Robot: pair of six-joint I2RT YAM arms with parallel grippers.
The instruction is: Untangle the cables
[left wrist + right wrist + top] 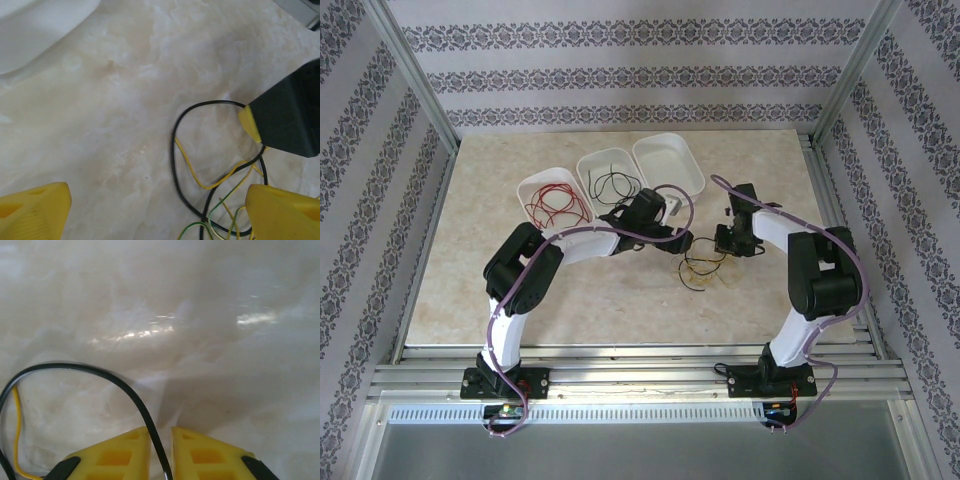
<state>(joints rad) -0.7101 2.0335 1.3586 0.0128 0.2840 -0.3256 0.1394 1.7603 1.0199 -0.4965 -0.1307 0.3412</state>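
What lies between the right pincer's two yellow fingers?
A black cable runs down through the narrow gap in the right pincer, plain in the right wrist view.

Seen from its own wrist, the right pincer (161, 434) has its fingers cut off by the lower edge. The black cable (100, 374) slips between them and out of sight, so I can't say whether it's truly pinched. Beside it, the yellow cable (17, 430) runs off the edge too. The left pincer (156, 195) is cropped to its finger ends. The tangle (220, 220) by the finger nearer the right pincer leaves the bottom edge. Beyond, a white tub (35, 30) is a blurred corner. From above, the tangle's strands are too fine to sort.
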